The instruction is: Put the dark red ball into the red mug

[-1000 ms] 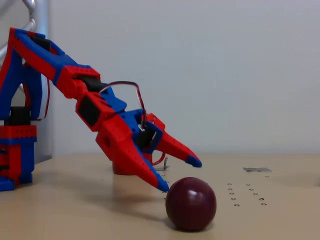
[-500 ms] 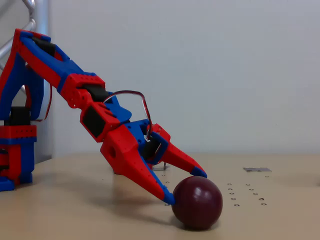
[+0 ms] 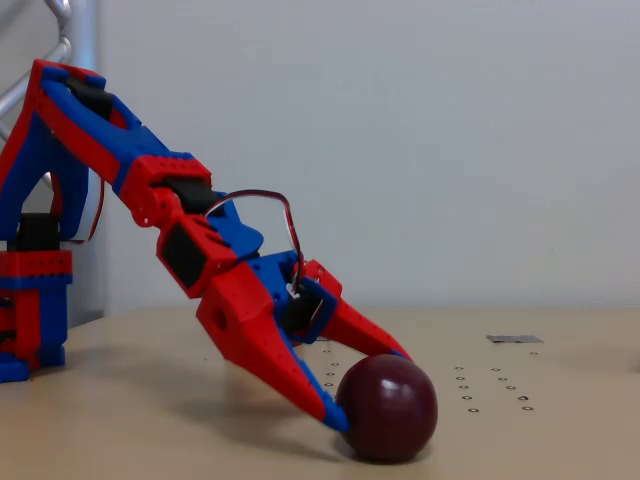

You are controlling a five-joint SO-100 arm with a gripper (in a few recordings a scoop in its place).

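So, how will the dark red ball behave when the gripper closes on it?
The dark red ball is round and sits free on the table, so it will probably roll if nudged. Its glossy surface looks slippery; one gripper fingertip is at its left side and the other behind it, but it may squirt away.

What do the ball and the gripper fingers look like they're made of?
The dark red ball: smooth, glossy, likely hard plastic or rubber, judging by the soft highlight on top. The gripper fingers: matte red-and-blue plastic, seemingly 3D-printed, with dotted holes.
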